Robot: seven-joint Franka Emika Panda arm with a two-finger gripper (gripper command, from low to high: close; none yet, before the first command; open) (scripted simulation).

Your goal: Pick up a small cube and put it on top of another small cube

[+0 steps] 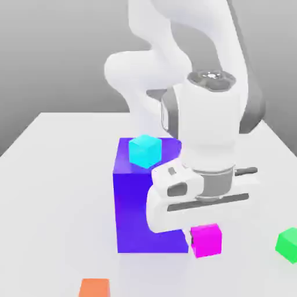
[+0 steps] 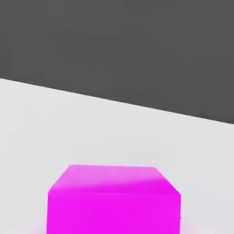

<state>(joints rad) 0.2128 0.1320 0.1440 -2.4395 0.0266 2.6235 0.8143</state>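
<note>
A smooth white tabletop (image 1: 64, 174) is seen under a plain grey backdrop. Near its middle stands 1 large blue-purple block (image 1: 136, 203), a flat-faced box with sharp edges and a matte, evenly lit surface. On the block's top face rests 1 cyan cube (image 1: 145, 151), small and crisp-cornered, turned slightly off the block's edges.

The arm (image 1: 174, 52) is built of rounded, glossy white shells with darker grey seams at the joints, and its hand is pointed downward in front of the block's side toward the exterior view's right. The gripper (image 1: 200, 232) is closed on the small cube (image 1: 207, 239), a glossy magenta-pink cube whose upper part is covered by the hand. The cube is held just beside the block's lower corner, toward the exterior view's right; whether its underside touches the table cannot be told. In the hand view the same magenta cube (image 2: 114, 201) is seen close up, with flat faces, a lighter top face and a faint pink glow cast on the white surface around it.

1 green cube (image 1: 287, 243) lies on the table well apart toward the exterior view's right, and 1 orange cube (image 1: 94, 288) sits at the near edge.
</note>
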